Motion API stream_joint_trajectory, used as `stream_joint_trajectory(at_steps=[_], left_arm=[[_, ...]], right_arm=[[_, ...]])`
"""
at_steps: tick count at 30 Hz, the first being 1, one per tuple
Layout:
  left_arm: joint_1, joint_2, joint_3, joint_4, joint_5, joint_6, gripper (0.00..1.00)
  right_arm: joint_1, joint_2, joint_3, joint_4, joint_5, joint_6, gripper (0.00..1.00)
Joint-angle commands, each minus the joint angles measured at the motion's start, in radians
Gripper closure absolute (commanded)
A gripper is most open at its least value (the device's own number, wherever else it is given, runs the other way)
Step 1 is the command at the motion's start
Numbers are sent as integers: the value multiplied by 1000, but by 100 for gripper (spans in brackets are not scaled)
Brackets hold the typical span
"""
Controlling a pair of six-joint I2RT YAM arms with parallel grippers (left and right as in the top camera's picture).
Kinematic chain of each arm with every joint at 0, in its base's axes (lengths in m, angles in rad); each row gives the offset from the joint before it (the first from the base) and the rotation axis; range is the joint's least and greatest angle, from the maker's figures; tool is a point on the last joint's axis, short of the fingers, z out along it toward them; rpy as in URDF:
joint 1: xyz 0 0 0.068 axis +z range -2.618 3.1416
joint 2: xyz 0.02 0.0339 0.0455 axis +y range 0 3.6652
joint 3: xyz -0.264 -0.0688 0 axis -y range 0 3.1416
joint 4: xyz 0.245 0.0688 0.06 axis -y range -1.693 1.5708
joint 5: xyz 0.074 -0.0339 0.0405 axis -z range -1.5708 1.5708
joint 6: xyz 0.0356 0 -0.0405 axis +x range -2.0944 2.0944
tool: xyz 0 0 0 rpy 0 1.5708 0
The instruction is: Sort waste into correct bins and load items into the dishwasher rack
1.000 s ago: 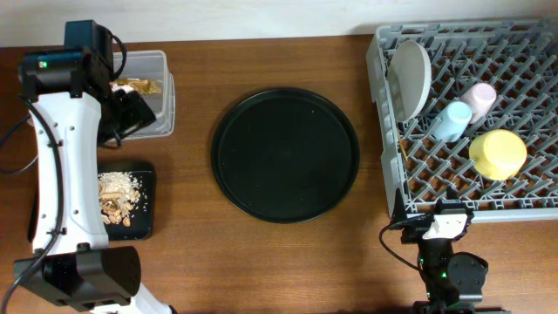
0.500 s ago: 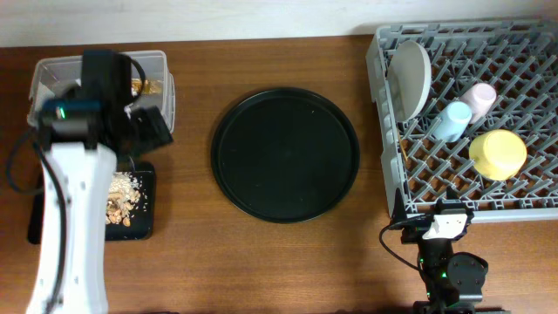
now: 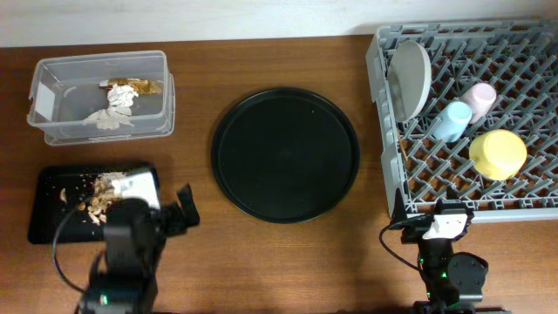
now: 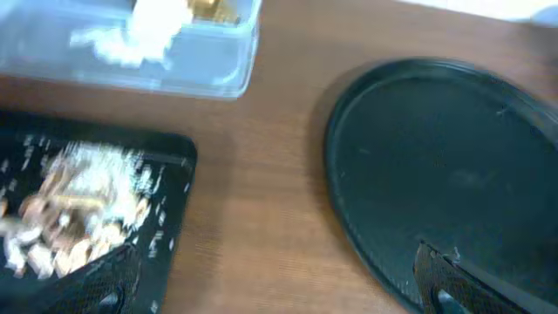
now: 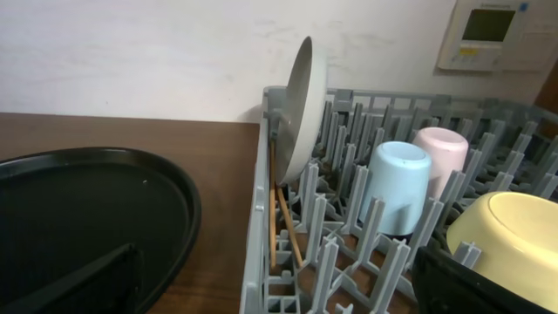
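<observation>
brown wooden table [image 3: 261,262]: lies under both arms.
left gripper [image 4: 275,292]: spread wide, empty. a shallow black rectangular tray [image 4: 170,174] of beige food scraps [image 4: 70,201] sits just ahead-left, and a clear plastic rectangular tub [image 4: 235,61] with crumpled white-silver and gold-brown wrappers [image 4: 148,22] lies beyond it.
right gripper [image 5: 288,296]: spread wide, empty. the large grey plastic lattice dishwasher rack [image 5: 259,218] is straight ahead.
items: pale grey-green round plate [image 5: 301,113] on edge, small light-blue cup [image 5: 397,187], small pink cup [image 5: 445,153] and yellow-green bowl [image 5: 506,235], all in the rack, ahead-right.
handling: the items are likely light, stiff and smooth. pinch cups by their sides and the plate by its upper edge. scraps would crumble and wrappers would squash.
</observation>
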Motion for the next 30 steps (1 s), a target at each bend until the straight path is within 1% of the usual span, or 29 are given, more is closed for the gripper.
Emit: stream_joint_trajectory(at_steps=[1, 3, 7, 10, 17, 19, 24, 28, 30], left_arm=[[-3, -153, -134, 80, 51, 140, 1], [-3, -196, -184, 103, 50, 142, 1], [-3, -201, -243, 149, 77, 142, 1], [-3, -217, -314, 257, 114, 142, 1], [-3, -334, -494, 521, 113, 142, 1], [-3, -374, -538, 571, 113, 142, 1], [-3, -449, -587, 591, 114, 151, 1], [-3, -497, -600, 590, 114, 241, 1], [-3, -529, -606, 573, 113, 255, 1]], right_arm=[[-6, -7, -7, -1, -5, 8, 2], [-6, -7, -7, -1, -5, 8, 2], [-6, -7, -7, -1, -5, 8, 2], [-6, -7, -7, -1, -5, 8, 2], [-6, -7, -7, -1, -5, 8, 2], [-6, -7, -7, -1, -5, 8, 2], [-6, -7, -7, -1, -5, 8, 1], [-6, -7, -7, -1, -5, 8, 2], [-6, -7, -7, -1, -5, 8, 2]])
